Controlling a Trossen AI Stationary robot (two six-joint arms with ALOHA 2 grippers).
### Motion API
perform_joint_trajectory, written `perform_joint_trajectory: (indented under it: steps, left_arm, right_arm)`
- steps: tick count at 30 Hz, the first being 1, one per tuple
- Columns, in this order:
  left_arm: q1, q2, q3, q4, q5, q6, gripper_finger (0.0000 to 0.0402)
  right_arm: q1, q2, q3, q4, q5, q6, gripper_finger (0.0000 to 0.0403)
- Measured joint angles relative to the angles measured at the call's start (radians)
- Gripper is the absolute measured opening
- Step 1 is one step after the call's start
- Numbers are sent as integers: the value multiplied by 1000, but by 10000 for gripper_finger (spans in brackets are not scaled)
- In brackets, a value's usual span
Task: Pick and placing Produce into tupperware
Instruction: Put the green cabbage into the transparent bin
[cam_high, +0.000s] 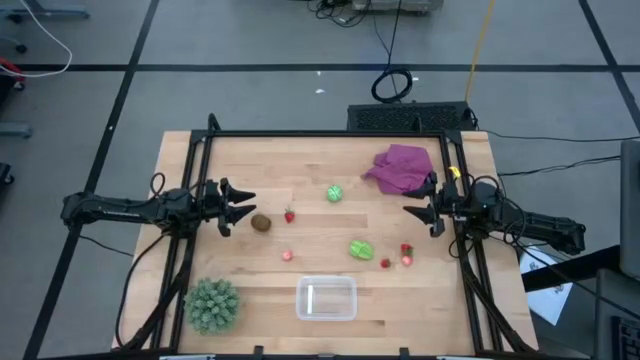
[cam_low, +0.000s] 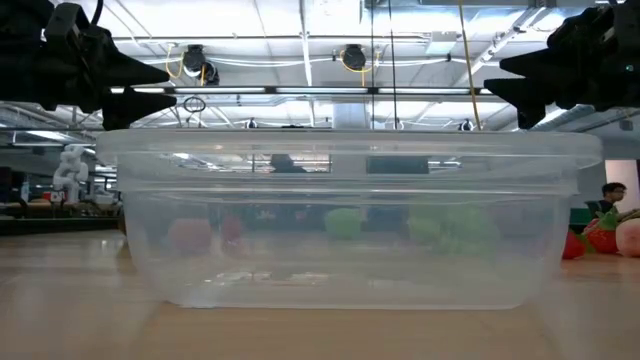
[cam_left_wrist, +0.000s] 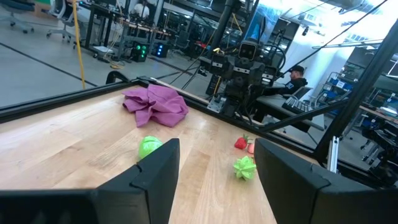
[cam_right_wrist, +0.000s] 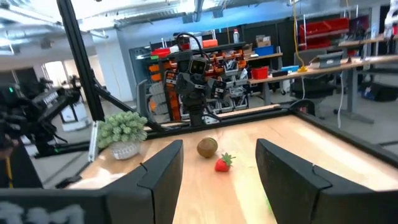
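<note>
High view shows you both hands with fingers apart, holding nothing: left hand (cam_high: 243, 205) mid-left, right hand (cam_high: 415, 212) mid-right. Produce lies scattered mid-tabletop (cam_high: 250, 160); the tupperware (cam_high: 326, 298) sits lower center.

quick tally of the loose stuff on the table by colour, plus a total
Light-green produce: 2
Brown kiwi-like piece: 1
Red strawberry-like pieces: 5
Purple cloth: 1
Dark-green spiky plant: 1
Clear tupperware: 1
Total: 11
</note>
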Motion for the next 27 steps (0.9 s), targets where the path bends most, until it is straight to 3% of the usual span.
perform_joint_trajectory:
  steps: [9,19,23,27]
  left_arm:
    - [0,0,0,0,0,-29,212]
    - [0,0,0,0,0,-25,212]
    - [0,0,19,-13,0,-17,212]
    - [0,0,84,-31,1,46,212]
  right_arm:
    - [0,0,0,57,0,36,194]
    - [0,12,7,347,3,26,194]
    - [0,111,59,327,4,-56,194]
    - [0,310,192,344,4,-152,194]
